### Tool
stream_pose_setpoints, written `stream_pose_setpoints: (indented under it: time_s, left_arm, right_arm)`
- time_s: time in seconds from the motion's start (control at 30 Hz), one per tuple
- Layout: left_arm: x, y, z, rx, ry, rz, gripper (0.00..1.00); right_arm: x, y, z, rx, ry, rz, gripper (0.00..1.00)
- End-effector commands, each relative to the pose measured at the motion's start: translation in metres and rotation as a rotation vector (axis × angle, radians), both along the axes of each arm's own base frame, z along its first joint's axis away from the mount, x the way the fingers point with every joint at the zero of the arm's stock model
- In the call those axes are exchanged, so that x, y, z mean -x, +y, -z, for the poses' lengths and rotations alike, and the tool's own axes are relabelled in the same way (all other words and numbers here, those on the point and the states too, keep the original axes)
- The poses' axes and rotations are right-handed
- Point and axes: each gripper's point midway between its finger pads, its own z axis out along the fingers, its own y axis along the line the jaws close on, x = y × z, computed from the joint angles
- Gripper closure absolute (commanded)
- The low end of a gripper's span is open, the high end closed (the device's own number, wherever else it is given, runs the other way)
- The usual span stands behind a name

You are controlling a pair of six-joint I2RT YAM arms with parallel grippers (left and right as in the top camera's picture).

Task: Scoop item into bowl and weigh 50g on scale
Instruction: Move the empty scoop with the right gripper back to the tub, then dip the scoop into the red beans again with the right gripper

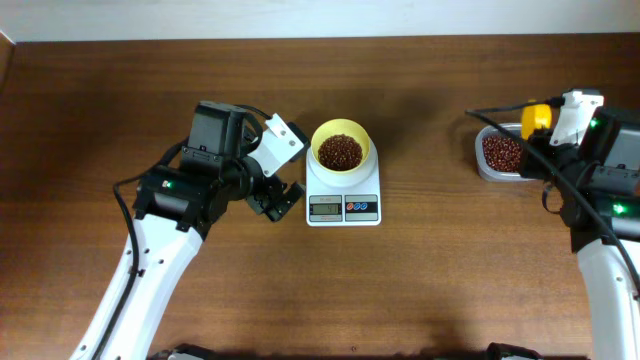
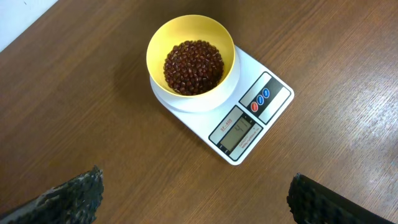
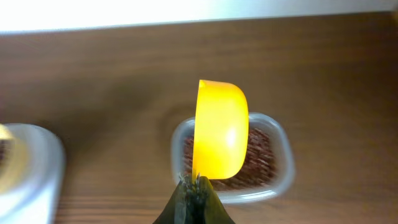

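left arm reaches in from lower left, left hand (image 1: 281,198) with fingers (image 2: 74,198) spread wide. right arm at right edge, right hand (image 3: 196,186) pinched tight on yellow scoop (image 3: 219,127).

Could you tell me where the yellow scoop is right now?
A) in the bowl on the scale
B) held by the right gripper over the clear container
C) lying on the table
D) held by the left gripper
B: the right gripper is shut on the yellow scoop, which hangs over the clear container of beans.
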Motion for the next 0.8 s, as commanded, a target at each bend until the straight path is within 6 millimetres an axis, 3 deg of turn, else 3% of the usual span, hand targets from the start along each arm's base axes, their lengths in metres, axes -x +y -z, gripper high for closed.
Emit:
stream_pose_setpoints:
  time_s: [0.0,0.13,0.27,0.43,0.63,0.77]
  left_arm:
    - [-0.002,0.002,-0.010,0.000,-0.034,0.005,0.01]
    - [-0.002,0.002,-0.010,0.001,-0.034,0.005,0.01]
    - [-0.002,0.002,-0.010,0.001,-0.034,0.005,0.01]
    - [-0.002,0.002,-0.010,0.001,-0.034,0.005,0.01]
    - [-0.002,0.002,-0.010,0.001,-0.034,0.005,0.01]
    - [-0.002,0.002,-0.010,0.001,-0.034,0.005,0.01]
  right_arm:
    - [-0.001,-0.032,0.017,0.149,0.085,0.095,0.96]
    - [-0.016,-0.037,0.094,0.126,0.300,0.086,0.96]
    - [-0.022,-0.039,0.147,0.107,0.424,0.076,0.96]
    - [-0.032,0.004,0.152,-0.104,0.387,-0.068,0.96]
    - [-0.031,0.000,0.145,-0.347,0.348,-0.006,0.96]
    - [-0.022,-0.018,0.148,-0.482,0.346,0.048,0.96]
